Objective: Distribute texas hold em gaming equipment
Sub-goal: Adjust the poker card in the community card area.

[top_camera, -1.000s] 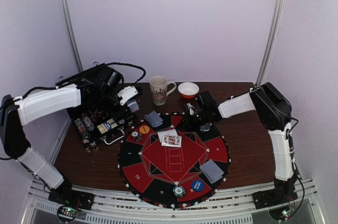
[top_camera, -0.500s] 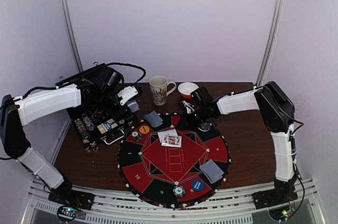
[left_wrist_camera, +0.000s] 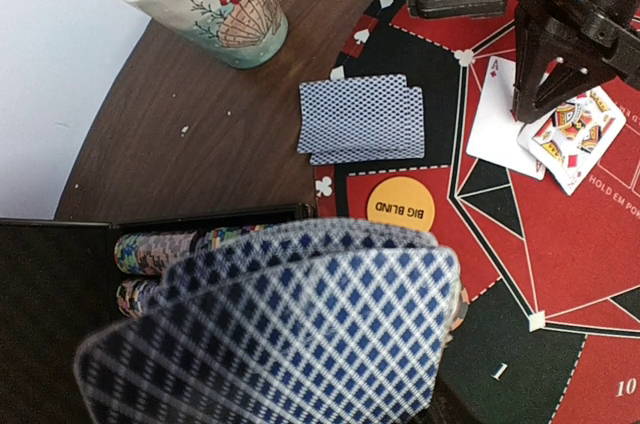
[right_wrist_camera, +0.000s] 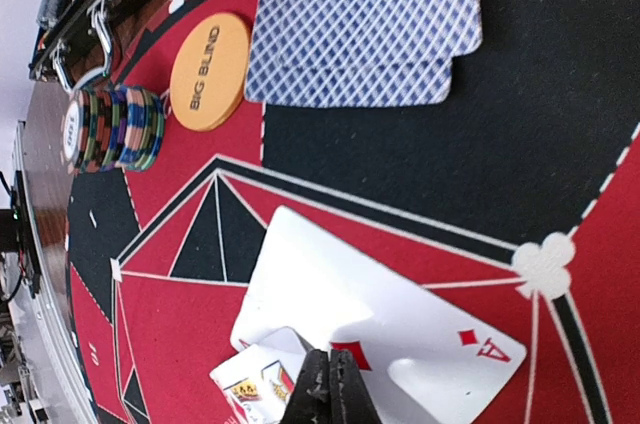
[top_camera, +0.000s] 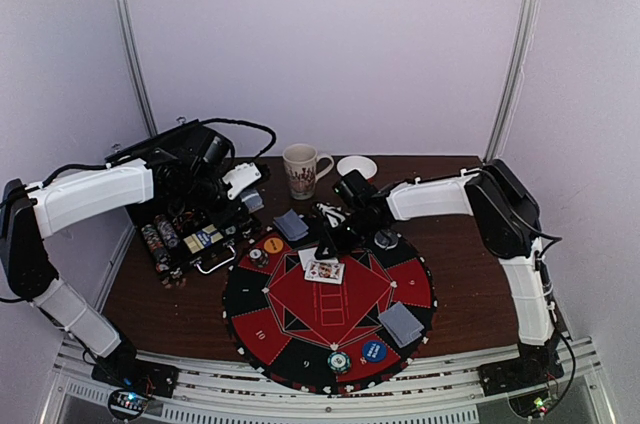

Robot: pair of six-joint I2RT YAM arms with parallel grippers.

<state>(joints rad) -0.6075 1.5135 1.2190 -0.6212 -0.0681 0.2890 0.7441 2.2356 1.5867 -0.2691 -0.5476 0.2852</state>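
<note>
On the felt mat [top_camera: 262, 329]'s near edge lie a face-down card pair [top_camera: 401, 323] and a blue disc [top_camera: 373, 350]. At its centre your right gripper [right_wrist_camera: 329, 369], jaws pressed together, is over the ace of diamonds [right_wrist_camera: 400, 324]. Off its far-left rim, your left gripper [top_camera: 248, 196] clamps a fan of cards [left_wrist_camera: 270, 334].

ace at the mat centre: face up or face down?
Face up. The ace shows its white face, a red A and diamond pips; the two cards by the orange disc show only blue backs.
</note>
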